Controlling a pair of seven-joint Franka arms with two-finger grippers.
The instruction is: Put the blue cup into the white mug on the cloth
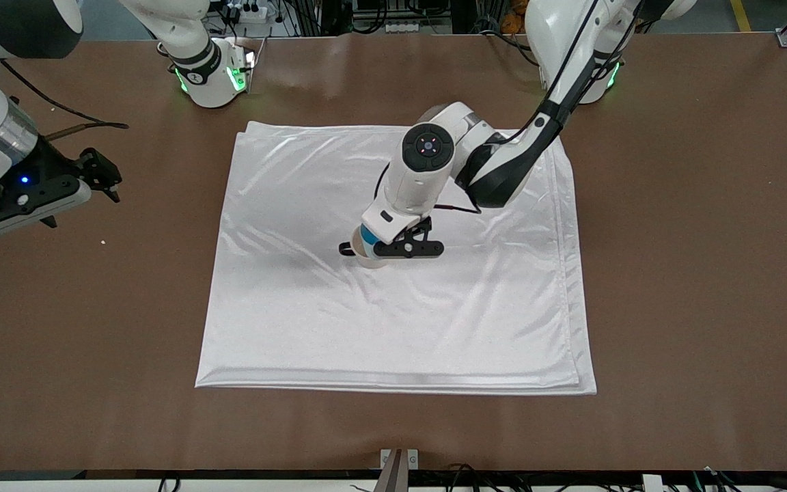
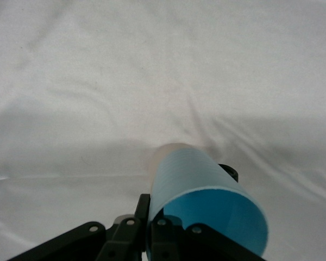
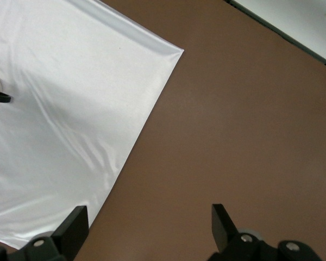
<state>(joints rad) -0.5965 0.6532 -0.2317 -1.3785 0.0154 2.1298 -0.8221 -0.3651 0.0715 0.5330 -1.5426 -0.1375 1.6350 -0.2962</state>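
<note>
In the front view, the left arm reaches from its base down to the middle of the cloth [image 1: 393, 266], which lies flat on the brown desk [image 1: 694, 273]. The left claw [image 1: 393, 247] is low over the white mug [image 1: 368, 260], whose dark handle points toward the right arm's end of the desk. A band of the blue cup [image 1: 368, 237] shows between the claw and the mug's rim, so the cup seems to be partly inside the mug. The right claw [image 1: 96, 179] waits over bare desk at the right arm's end, beside the cloth.

In the left wrist view, the left claw's fingers [image 2: 163, 231] are clamped on the rim of the blue cup, and its base goes into the cream mug [image 2: 162, 157] below.

In the right wrist view, the right claw's fingers [image 3: 73, 225] stand wide apart over desk and a cloth corner, holding nothing.

I judge the step to be the insertion itself. The next move calls for letting go of the cup and lifting straight up, so the mug does not tip.
</note>
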